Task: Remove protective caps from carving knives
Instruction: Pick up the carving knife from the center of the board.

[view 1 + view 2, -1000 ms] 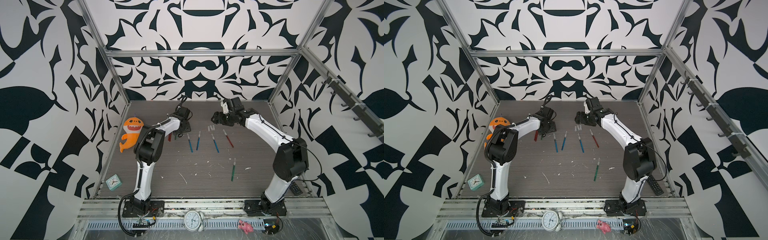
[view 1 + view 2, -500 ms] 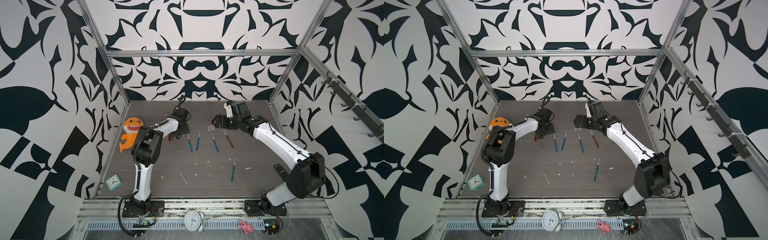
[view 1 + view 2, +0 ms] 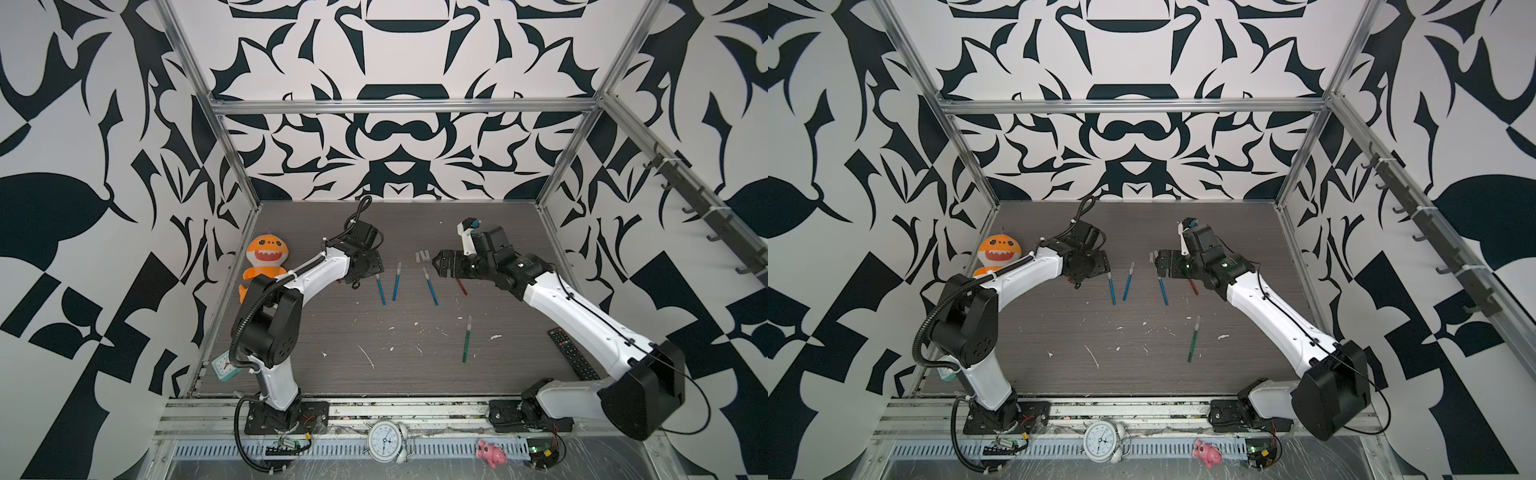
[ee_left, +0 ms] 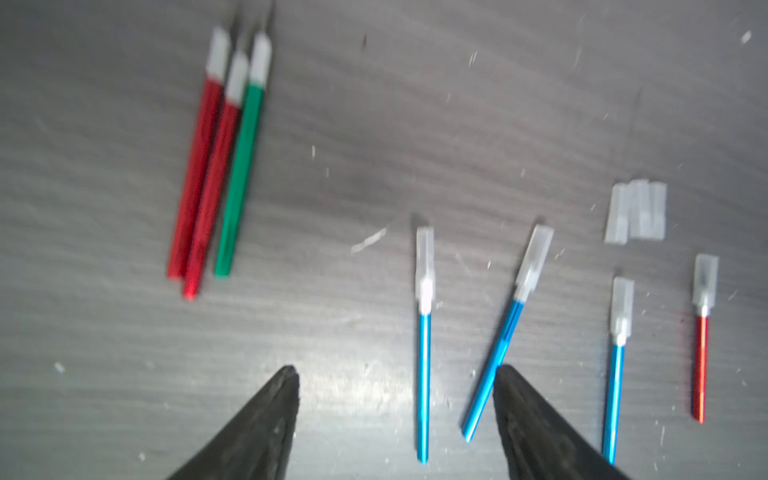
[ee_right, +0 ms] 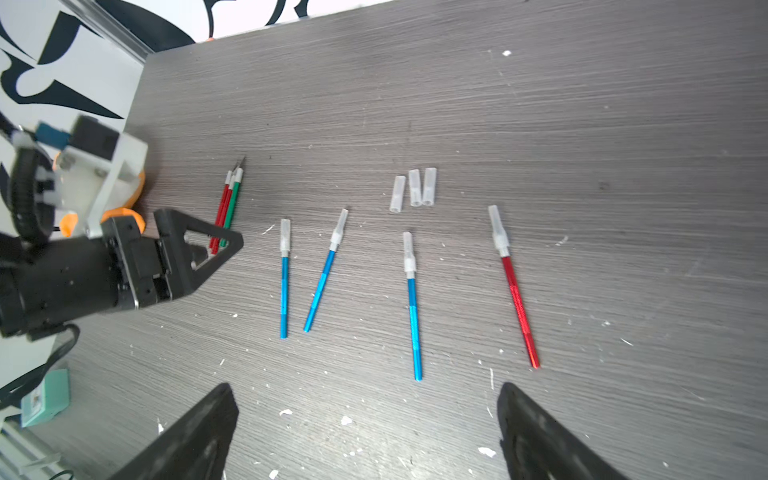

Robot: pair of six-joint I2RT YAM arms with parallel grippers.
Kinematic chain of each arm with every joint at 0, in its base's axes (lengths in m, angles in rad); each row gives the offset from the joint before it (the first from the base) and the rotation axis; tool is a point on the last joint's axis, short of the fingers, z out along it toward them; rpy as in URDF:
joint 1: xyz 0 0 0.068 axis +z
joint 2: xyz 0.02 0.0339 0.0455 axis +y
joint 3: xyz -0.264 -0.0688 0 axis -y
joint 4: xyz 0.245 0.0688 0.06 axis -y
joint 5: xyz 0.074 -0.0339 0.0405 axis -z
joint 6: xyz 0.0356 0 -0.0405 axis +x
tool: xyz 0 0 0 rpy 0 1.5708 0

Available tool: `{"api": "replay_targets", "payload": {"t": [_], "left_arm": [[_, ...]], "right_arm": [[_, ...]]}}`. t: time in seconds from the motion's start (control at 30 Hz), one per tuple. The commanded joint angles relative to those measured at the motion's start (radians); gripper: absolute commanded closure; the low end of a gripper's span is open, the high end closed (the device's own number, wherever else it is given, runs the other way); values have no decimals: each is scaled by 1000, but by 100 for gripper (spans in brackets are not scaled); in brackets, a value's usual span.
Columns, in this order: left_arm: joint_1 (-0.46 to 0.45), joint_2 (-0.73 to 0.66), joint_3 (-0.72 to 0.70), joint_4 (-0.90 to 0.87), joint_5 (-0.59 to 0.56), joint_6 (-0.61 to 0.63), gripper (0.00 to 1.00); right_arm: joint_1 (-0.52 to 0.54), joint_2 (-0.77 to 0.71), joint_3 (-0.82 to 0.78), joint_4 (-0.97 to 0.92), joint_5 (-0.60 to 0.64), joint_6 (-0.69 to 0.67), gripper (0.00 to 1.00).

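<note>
Three blue carving knives [image 5: 284, 278] [image 5: 324, 274] [image 5: 413, 307] and a red one [image 5: 515, 291] lie in a row, each with a whitish protective cap on its tip. A capped green knife [image 3: 466, 338] lies nearer the front. Two red knives and a green one [image 4: 216, 166] lie bundled at the left with bare tips. Three loose caps [image 5: 415, 189] lie behind the row. My left gripper [image 4: 395, 370] hovers open over the two leftmost blue knives, holding nothing. My right gripper [image 5: 365, 386] hangs wide open and empty above the table near the row's right end.
An orange shark plush [image 3: 266, 259] leans at the left wall. A black remote [image 3: 573, 359] lies at the right front, a small teal clock [image 3: 224, 368] at the left front corner. White flecks dot the grey table [image 3: 415, 374].
My right gripper's jaws have spread wider. The right arm has swung its elbow out to the right and lowered, uncovering the remote. The left arm has also lowered its elbow, out to the left.
</note>
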State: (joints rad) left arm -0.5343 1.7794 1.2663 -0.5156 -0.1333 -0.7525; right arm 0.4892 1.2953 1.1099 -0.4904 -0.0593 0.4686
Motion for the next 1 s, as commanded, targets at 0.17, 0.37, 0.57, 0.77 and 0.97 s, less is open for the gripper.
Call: {"api": "replay_targets", "payload": {"t": [0.17, 0.37, 0.57, 0.77, 0.97], "left_arm": [[-75, -33, -91, -24, 32, -171, 24], [-111, 8, -85, -23, 37, -211, 26], [-111, 45, -73, -13, 35, -213, 33], [-111, 83, -44, -6, 26, -204, 43], [-110, 127, -8, -10, 6, -192, 50]], "right_arm": [[35, -118, -114, -31, 104, -21, 1], [58, -148, -154, -48, 126, -33, 1], [80, -156, -167, -65, 144, -40, 1], [95, -159, -163, -69, 148, -47, 1], [111, -153, -159, -73, 154, -56, 1]]}}
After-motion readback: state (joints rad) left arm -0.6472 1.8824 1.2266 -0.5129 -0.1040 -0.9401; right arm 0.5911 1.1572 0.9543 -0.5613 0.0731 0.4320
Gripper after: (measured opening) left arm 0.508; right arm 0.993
